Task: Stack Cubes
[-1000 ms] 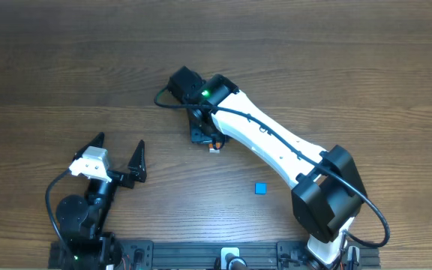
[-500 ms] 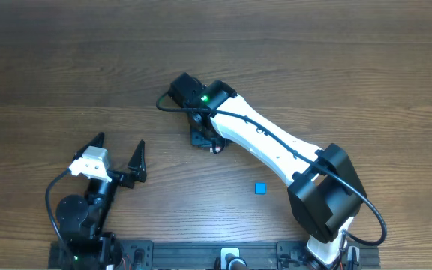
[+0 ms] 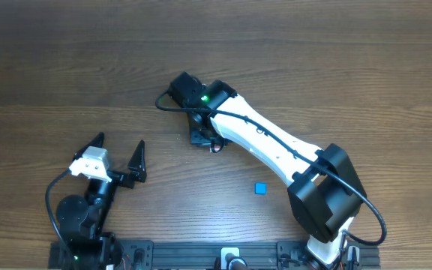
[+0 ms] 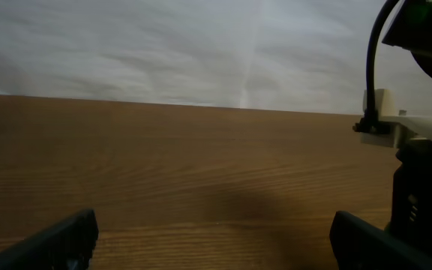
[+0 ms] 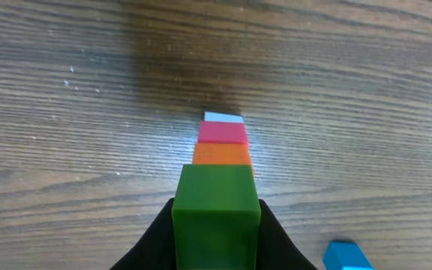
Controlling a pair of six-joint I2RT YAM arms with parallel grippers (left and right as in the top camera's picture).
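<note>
Right jaws clamp 1 green cube (image 5: 216,217) at the top view's centre, over 3 stacked: orange cube (image 5: 223,154), pink cube (image 5: 222,132), pale cube (image 5: 223,117). 1 blue cube (image 3: 259,188) sits alone, lower centre on the counter (image 3: 336,67). Left jaws gape empty, lower left.

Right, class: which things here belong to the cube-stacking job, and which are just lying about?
Job: green plastic cube, held by right gripper; orange cube, pink cube, white cube stacked below; blue cube, apart.
Lying about: wooden table; left gripper, open, holding nothing.
</note>
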